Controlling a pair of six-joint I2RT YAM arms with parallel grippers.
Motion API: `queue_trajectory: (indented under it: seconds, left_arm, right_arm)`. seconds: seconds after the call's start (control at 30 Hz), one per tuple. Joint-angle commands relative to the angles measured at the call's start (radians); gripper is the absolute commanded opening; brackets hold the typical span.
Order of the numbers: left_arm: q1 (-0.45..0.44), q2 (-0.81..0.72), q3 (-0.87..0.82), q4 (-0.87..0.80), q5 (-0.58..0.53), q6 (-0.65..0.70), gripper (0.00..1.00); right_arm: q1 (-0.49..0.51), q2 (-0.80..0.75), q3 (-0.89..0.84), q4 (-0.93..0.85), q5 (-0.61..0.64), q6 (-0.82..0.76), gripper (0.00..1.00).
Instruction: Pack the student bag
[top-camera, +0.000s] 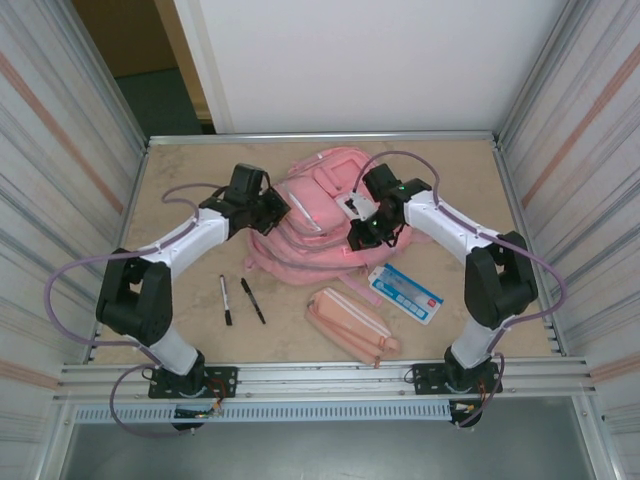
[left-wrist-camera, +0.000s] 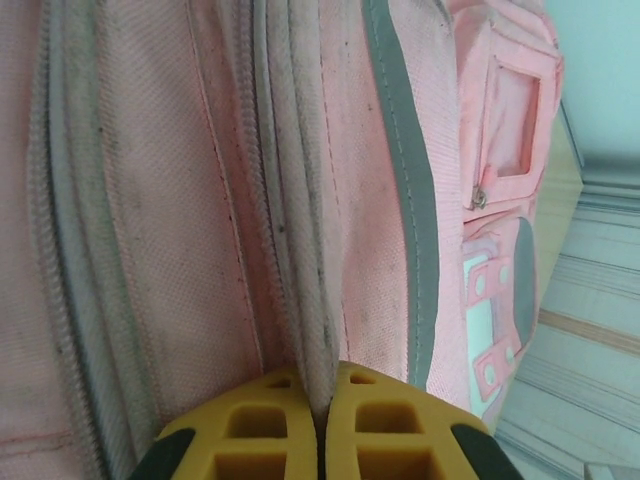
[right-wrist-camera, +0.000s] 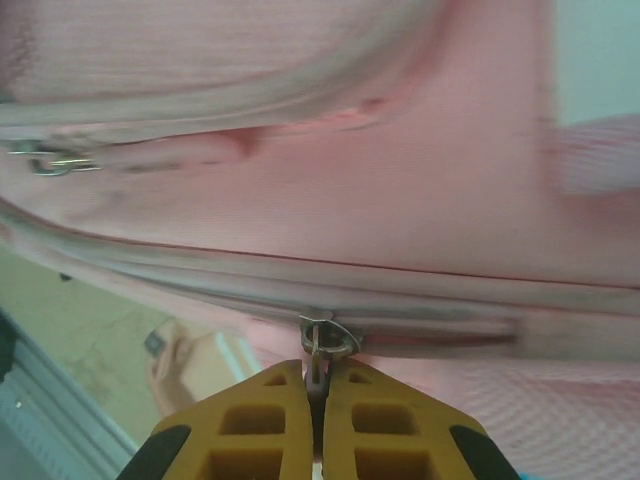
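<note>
Top view: student bag (top-camera: 315, 215) lies on the table (top-camera: 180, 200) toward its far edge, left gripper (top-camera: 272, 212) and right gripper (top-camera: 362, 232) at its flanks. Left wrist view: jaws closed, pinching the bag's zipper seam (left-wrist-camera: 310, 250). Right wrist view: jaws closed on a zip pull (right-wrist-camera: 322, 340).

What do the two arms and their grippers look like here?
The left arm and right arm have white links, bulky black joints and a looping lilac cable. The left gripper and right gripper have yellow fingers with moulded rectangular pockets and black bases.
</note>
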Motion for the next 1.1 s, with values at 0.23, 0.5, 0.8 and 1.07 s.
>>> queue_trajectory:
  seconds: [0.23, 0.5, 0.8, 1.07]
  left_arm:
    - [-0.09, 0.073, 0.012, 0.202, -0.168, -0.162, 0.0]
    - [-0.041, 0.116, -0.061, 0.384, 0.002, -0.059, 0.22]
    - [0.074, -0.083, -0.101, 0.065, 0.175, 0.326, 0.48]
    - [-0.094, -0.227, -0.152, -0.114, 0.095, 0.481, 0.49]
  right_arm:
    - [0.057, 0.129, 0.11, 0.112, -0.294, 0.122, 0.08]
    - [0.079, 0.1, -0.075, 0.464, -0.267, 0.346, 0.25]
    - [0.073, -0.244, -0.313, 0.429, 0.175, 0.269, 0.44]
    - [-0.017, -0.617, -0.473, 0.394, 0.455, 0.325, 0.99]
